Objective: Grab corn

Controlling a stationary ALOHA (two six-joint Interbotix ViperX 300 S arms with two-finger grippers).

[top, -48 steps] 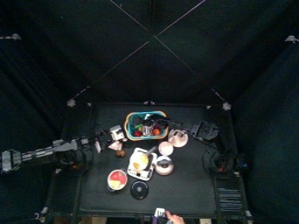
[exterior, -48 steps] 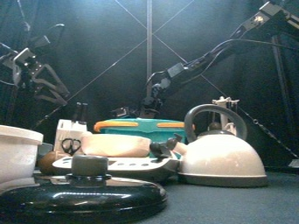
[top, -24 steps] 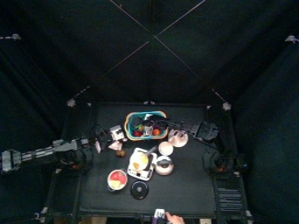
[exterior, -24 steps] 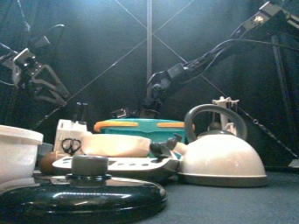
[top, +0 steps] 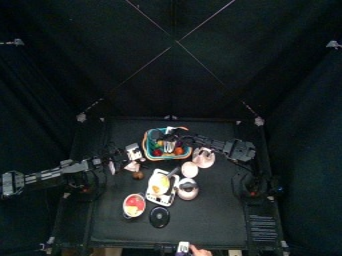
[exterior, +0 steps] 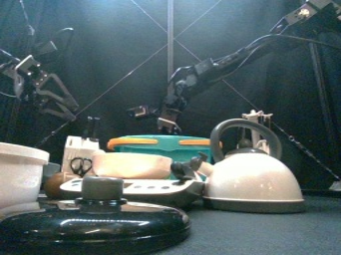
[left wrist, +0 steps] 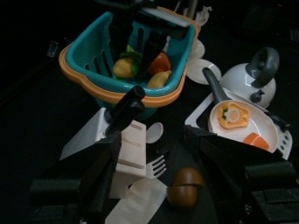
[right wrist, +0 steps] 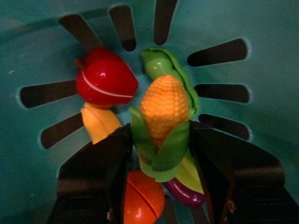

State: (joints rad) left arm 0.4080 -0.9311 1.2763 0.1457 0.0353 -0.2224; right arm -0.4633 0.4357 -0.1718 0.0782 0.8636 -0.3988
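The right gripper (right wrist: 163,188) hangs over the teal basket (right wrist: 251,26) with its jaws spread wide, one on each side of the corn (right wrist: 163,109), which lies among other toy vegetables inside. Whether the jaws touch it, I cannot tell. The left gripper (left wrist: 163,144) rests apart, jaws open and empty.

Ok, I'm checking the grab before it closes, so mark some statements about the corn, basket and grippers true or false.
1. The corn lies inside the teal basket. True.
2. The right gripper is shut on the corn. False: its jaws stand open on either side of it.
3. A red vegetable lies beside the corn. True.
4. The left gripper is inside the basket. False: it is outside, beside it.
5. The kettle sits inside the basket. False: it stands on the table.
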